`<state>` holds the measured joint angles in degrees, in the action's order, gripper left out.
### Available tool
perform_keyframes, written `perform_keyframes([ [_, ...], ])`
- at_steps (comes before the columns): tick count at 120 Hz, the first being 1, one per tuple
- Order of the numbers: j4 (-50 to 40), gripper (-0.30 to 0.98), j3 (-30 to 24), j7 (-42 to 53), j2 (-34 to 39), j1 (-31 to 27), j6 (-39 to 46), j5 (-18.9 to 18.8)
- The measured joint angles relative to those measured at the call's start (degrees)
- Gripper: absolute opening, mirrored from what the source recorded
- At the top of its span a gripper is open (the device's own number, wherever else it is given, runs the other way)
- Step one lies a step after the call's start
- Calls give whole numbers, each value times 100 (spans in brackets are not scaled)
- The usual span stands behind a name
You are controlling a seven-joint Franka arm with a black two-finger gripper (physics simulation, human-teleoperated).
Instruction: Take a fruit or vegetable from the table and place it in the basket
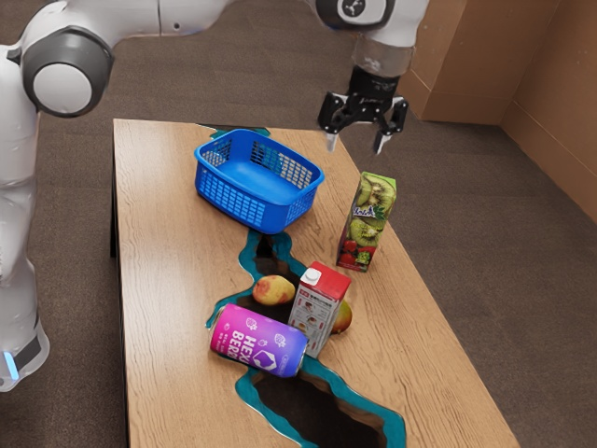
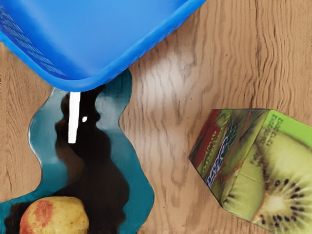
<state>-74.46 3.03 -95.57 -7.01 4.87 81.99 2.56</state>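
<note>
High above the table's far edge, my gripper (image 1: 357,143) is open, its two fingertips apart with nothing between them. The blue basket (image 1: 256,177) stands on the table's far part; its bottom looks bare. A yellow-red fruit (image 1: 273,290) lies between the basket and the can, beside the small carton. Another fruit (image 1: 342,317) is partly hidden behind that carton. In the wrist view, the basket (image 2: 83,83), the yellow-red fruit (image 2: 54,217) and the kiwi carton are below my hand.
The kiwi juice carton (image 1: 367,222) stands upright near the table's edge, nearest my gripper. A red-topped carton (image 1: 319,309) stands next to the fruits, and a purple can (image 1: 258,341) lies on its side. The wooden table (image 1: 168,280) has a dark, teal-edged inlay.
</note>
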Motion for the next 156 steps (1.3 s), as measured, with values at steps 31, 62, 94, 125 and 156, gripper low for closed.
perform_keyframes([
  [31, 47, 69, -109, -1111, 199, 86, 47, 129],
  [62, -6, 69, -113, 1712, 300, -321, 57, -315],
  [94, -2255, 68, -108, 4017, 1462, 704, 505, -550],
  [125, -3599, 69, -131, 5672, 2077, 472, 1052, -481],
  [156, -4260, 69, -365, 6798, 1901, 577, 1843, -239],
])
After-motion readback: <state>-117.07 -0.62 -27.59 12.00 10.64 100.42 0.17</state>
